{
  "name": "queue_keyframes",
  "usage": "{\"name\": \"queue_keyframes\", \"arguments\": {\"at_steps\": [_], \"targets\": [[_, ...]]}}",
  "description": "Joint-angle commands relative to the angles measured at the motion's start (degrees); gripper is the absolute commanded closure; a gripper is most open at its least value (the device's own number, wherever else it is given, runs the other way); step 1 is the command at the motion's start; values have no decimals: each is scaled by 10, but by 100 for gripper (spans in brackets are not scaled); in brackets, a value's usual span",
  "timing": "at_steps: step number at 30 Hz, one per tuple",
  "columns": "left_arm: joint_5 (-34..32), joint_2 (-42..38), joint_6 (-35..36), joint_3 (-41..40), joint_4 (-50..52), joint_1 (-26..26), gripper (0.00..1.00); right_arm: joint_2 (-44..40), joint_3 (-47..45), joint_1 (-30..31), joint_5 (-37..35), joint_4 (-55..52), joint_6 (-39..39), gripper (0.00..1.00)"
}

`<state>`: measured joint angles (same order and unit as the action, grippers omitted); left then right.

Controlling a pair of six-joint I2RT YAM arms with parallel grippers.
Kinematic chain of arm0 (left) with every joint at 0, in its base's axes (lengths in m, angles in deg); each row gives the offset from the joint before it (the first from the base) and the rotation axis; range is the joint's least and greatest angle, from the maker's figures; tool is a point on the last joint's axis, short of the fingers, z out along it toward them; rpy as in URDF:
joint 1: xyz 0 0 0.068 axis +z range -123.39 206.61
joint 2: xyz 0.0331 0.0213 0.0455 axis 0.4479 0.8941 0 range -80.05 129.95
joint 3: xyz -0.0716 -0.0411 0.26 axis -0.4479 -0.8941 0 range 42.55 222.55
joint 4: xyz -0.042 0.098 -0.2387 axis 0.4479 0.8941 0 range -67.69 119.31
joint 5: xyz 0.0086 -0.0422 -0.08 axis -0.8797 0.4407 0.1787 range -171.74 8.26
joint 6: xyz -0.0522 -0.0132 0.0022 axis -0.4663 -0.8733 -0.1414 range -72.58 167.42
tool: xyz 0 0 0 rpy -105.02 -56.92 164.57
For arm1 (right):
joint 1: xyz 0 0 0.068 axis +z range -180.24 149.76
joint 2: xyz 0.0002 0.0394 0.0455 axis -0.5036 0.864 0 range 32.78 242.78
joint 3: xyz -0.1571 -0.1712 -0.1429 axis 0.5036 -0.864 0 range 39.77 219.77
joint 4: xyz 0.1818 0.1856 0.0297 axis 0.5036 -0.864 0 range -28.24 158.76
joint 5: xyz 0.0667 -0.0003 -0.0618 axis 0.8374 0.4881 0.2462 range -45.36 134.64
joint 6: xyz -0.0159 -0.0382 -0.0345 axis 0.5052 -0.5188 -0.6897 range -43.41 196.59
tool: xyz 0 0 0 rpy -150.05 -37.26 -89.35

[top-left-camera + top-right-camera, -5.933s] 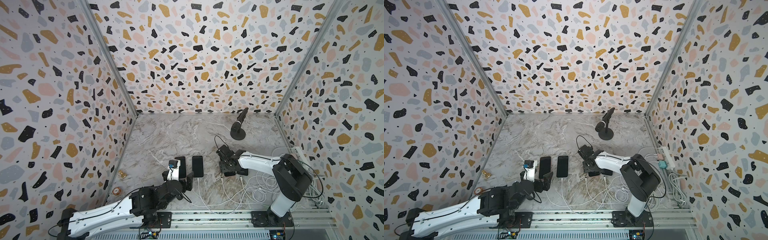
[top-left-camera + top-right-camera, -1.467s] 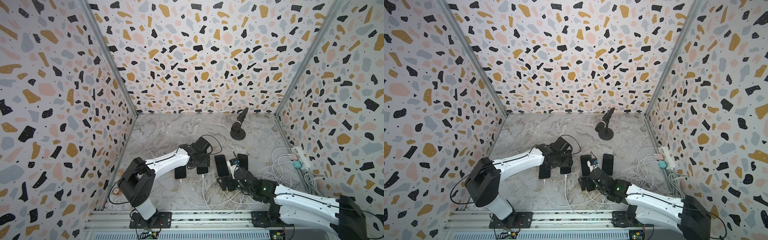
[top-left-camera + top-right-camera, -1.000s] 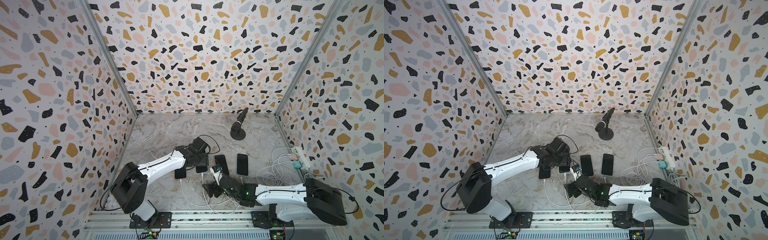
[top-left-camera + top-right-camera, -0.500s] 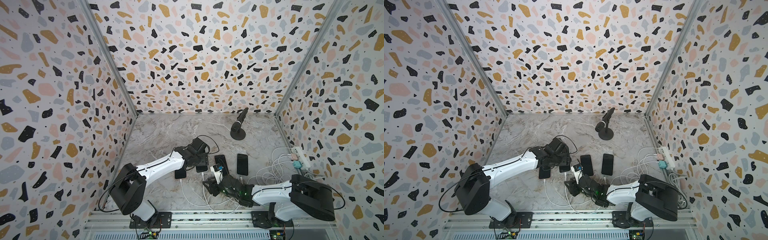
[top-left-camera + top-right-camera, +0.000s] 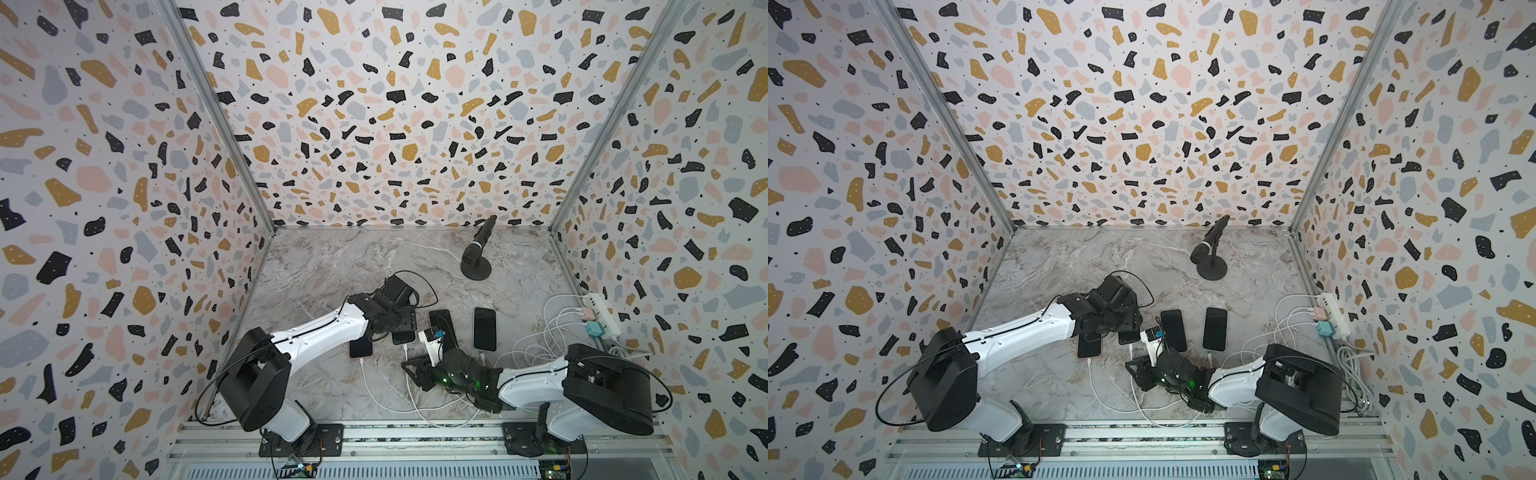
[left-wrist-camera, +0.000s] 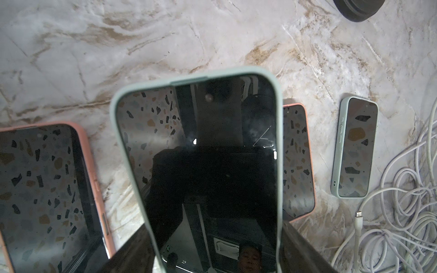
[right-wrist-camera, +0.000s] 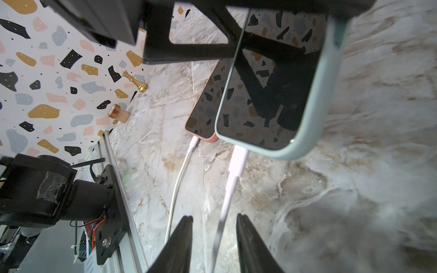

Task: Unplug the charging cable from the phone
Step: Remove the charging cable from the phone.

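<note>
One phone (image 6: 201,165) clamped by left gripper (image 5: 393,323) | right gripper (image 7: 214,216) astride charging cable (image 7: 231,186)

The left white-and-black robot arm (image 5: 320,332) reaches out low and bent at the wrist. Its left gripper (image 5: 397,326) clamps the long sides of the mint-green cased phone (image 6: 196,165). The right white-and-black robot arm (image 5: 532,378) lies low near this phone's plugged end. The right gripper (image 7: 214,216) has its jaws apart on both sides of the thin white charging cable (image 7: 236,165) and is not pressing it.
</note>
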<state>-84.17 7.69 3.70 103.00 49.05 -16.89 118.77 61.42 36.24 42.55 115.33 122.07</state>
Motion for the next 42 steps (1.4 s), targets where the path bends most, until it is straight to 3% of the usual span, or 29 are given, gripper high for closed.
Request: {"name": "queue_keyframes", "arguments": {"at_steps": [1,29,42], "targets": [[-10,-30,-2,-3,-34,3,94,4,11,-2,4,15,9,66],[-34,-47,1,-3,-35,11,100,18,23,-2,14,-10,2,100],[-39,-80,-2,-13,-54,23,100,50,35,3,26,-7,-7,100]]}}
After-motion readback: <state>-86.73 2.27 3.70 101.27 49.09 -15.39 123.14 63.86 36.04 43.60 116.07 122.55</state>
